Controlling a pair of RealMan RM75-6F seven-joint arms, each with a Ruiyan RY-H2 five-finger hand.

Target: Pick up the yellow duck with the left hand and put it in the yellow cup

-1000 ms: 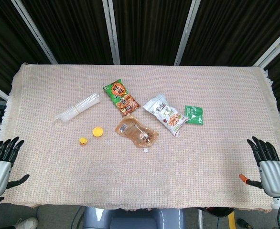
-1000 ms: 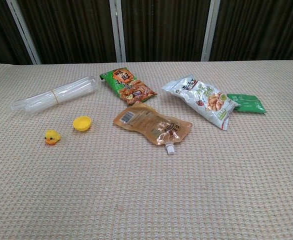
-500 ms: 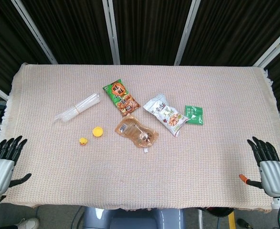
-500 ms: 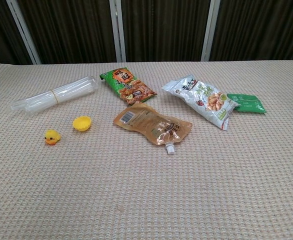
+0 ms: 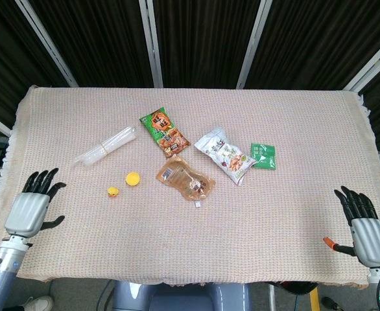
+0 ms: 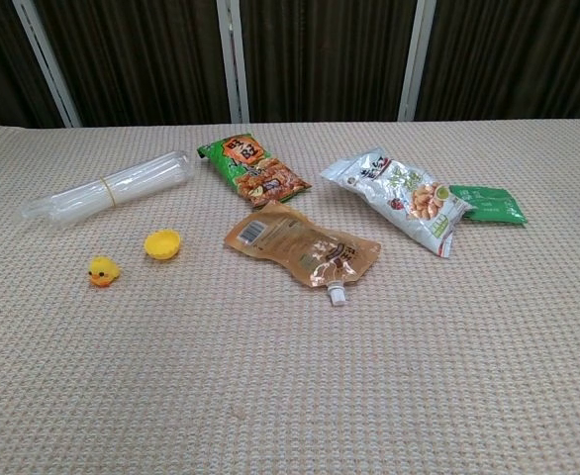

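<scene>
The small yellow duck sits on the woven tablecloth, left of centre. The yellow cup stands upright a little to the duck's right and further back, apart from it. My left hand hovers over the table's front left part, well left of the duck, fingers spread and empty. My right hand stays at the front right edge, open and empty. Neither hand appears in the chest view.
A bundle of clear plastic tubes lies behind the duck. A green snack bag, a brown spouted pouch, a white nut bag and a small green packet lie across the middle.
My left hand has moved to the right from the front left corner, onto the table toward the duck. The right hand and all objects are unchanged.
</scene>
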